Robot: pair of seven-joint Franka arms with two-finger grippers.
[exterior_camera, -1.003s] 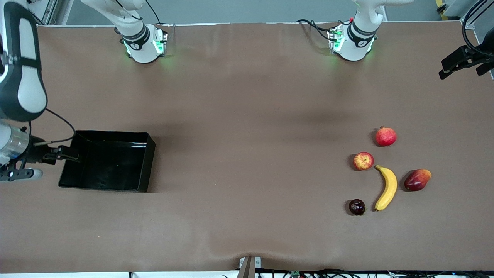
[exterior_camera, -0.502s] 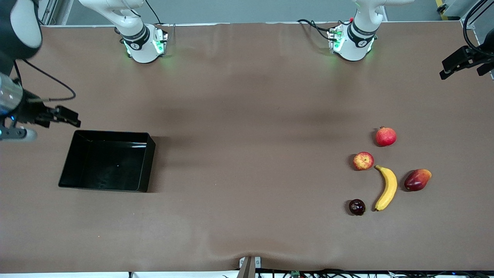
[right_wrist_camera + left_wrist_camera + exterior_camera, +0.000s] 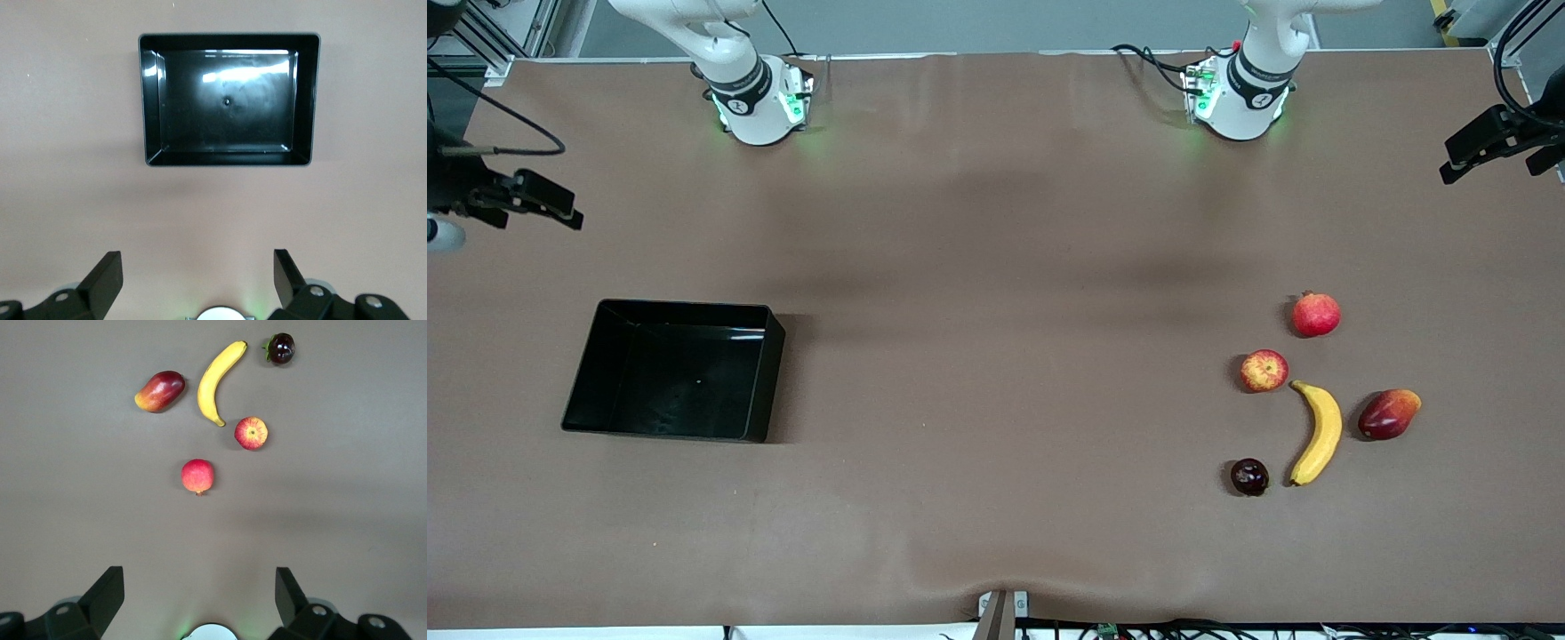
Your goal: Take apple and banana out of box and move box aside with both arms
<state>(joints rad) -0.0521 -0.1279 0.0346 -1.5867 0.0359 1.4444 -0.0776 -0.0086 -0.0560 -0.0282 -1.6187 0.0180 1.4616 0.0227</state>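
Observation:
The black box (image 3: 775, 373) lies empty toward the right arm's end of the table, and its wall (image 3: 304, 100) also shows in the right wrist view. My right gripper (image 3: 560, 209) (image 3: 198, 260) hangs open high over bare table beside the box, holding nothing. The banana (image 3: 1319, 433) (image 3: 215, 381) and the apple (image 3: 1264, 371) (image 3: 251, 433) lie close together toward the left arm's end. My left gripper (image 3: 1489, 160) (image 3: 198, 577) waits open in the air above that end, its fingers empty.
A pomegranate (image 3: 1316, 315) (image 3: 197, 476) lies farther from the front camera than the apple. A mango (image 3: 1389, 413) (image 3: 160, 391) sits beside the banana. A dark round fruit (image 3: 1249, 476) (image 3: 281, 348) lies nearest the camera. Brown cloth (image 3: 996, 356) covers the table.
My right gripper has lifted off the box's edge and drawn back toward the arms' bases. The box, the fruits and the left arm have stayed where they were.

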